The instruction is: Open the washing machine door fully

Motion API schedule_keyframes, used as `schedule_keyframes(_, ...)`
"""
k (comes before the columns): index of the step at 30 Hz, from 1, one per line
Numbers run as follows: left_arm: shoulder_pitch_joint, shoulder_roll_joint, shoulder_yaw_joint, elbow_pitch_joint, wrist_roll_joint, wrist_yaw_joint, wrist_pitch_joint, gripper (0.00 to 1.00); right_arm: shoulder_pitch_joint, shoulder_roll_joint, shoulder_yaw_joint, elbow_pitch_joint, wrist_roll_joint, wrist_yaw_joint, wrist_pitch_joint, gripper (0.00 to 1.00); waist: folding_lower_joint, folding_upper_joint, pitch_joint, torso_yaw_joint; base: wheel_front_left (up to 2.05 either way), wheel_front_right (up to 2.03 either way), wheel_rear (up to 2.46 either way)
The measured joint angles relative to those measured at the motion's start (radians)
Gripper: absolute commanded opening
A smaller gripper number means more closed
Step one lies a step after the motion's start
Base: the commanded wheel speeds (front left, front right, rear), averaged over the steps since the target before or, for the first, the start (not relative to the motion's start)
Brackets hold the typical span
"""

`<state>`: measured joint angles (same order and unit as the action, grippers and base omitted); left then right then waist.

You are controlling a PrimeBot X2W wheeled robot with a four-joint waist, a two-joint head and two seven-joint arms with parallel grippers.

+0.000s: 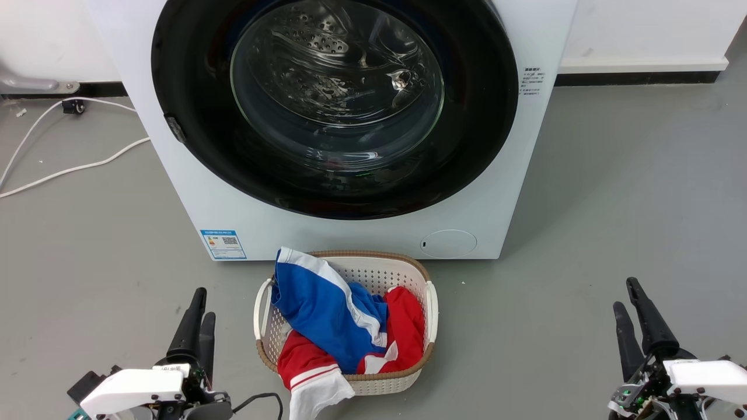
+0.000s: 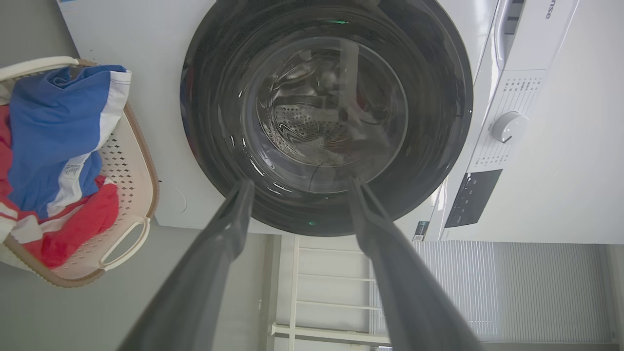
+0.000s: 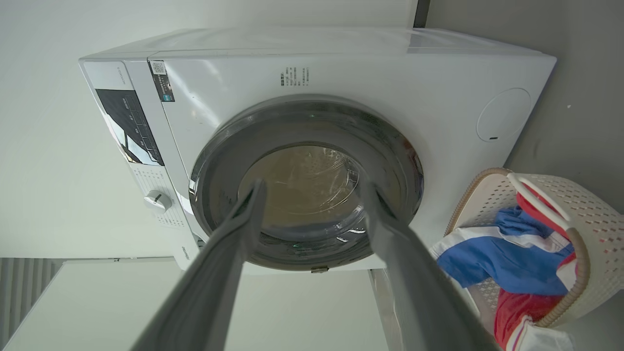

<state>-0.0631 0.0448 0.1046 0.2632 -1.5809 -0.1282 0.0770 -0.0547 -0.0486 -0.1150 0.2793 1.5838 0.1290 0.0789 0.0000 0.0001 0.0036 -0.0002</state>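
The washing machine door [image 1: 335, 175], closed against the washing machine [image 1: 362, 236], is cropped at the head view's top. The left gripper [image 1: 205, 303] and right gripper [image 1: 624, 294] are held spread and empty, over open floor [image 1: 583, 233] flanking the basket [image 1: 432, 309].

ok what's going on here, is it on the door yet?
Not yet. The robot faces the washer and the door is shut, flush with the front. The left gripper and right gripper sit low on either side, both open and holding nothing, short of the machine. A basket of clothes stands on the floor in front of the washer, between the two grippers. Nothing touches the door.
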Motion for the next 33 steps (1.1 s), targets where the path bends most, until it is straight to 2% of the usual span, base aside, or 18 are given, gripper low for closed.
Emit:
schedule_keyframes(4, 0.002, 0.000, 0.005, -0.016, 0.052, 0.002, -0.019, 1.00, 0.008, 0.000, -0.009, -0.012, -0.046, 0.000, -0.019, 1.00, 0.0000, 0.0000, 0.000, 0.000, 0.00, 0.00, 0.00)
schedule_keyframes(13, 0.004, 0.000, -0.005, -0.098, 0.254, 0.048, -0.059, 1.00, 0.020, 0.000, -0.033, -0.083, -0.233, 0.000, -0.058, 1.00, 0.0000, 0.0000, 0.002, 0.001, 0.00, 0.00, 0.00)
schedule_keyframes(25, 0.021, 0.001, -0.067, -0.172, 0.578, 0.128, -0.106, 1.00, 0.046, 0.001, -0.021, -0.199, -0.574, 0.000, -0.106, 1.00, 0.0000, 0.0000, 0.006, 0.004, 0.00, 0.00, 0.00)
schedule_keyframes(33, 0.029, 0.019, -0.107, -0.186, 0.729, 0.175, -0.133, 1.00, 0.062, 0.000, 0.002, -0.248, -0.774, 0.000, -0.134, 1.00, 0.0000, 0.0000, 0.006, 0.006, 0.00, 0.00, 0.00)
